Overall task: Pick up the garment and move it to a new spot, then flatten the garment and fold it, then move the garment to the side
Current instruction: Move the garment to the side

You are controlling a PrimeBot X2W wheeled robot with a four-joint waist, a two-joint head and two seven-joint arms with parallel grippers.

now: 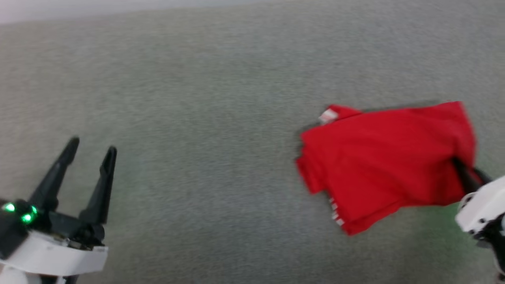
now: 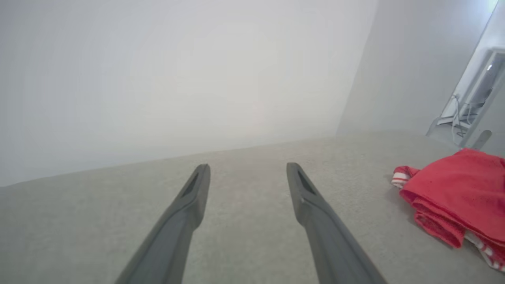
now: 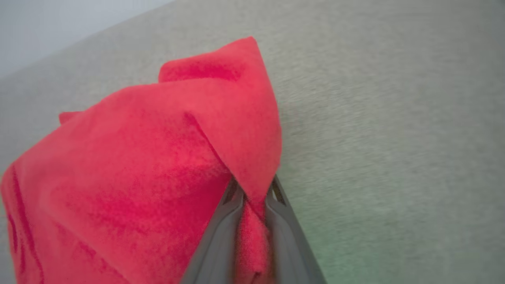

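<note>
Two grippers work over a grey, felt-like table. The garment lies folded into a compact red bundle on the table's right half, well short of the far edge. A bit of white trim shows at its far-left corner, and a short run of red-and-white striping at its near-left edge. The head view is blurred, so finer detail of the cloth cannot be read.

The right gripper reaches in from the table's right side, its dark fingers buried in the bundle's right edge. The right wrist view shows the gripper with its two fingers drawn close together and a ridge of red fabric pinched between them – the cloth rises in a peaked fold just above the tips and spreads away to one side, with bare table on the other.

The left gripper sits over the near-left part of the table, well apart from the garment, with three green lights glowing on its body. Its fingers stand wide apart with nothing between them. In the left wrist view, this gripper points toward the far edge and a pale wall, with the red bundle off to one side, its striped cuff towards the far edge.
</note>
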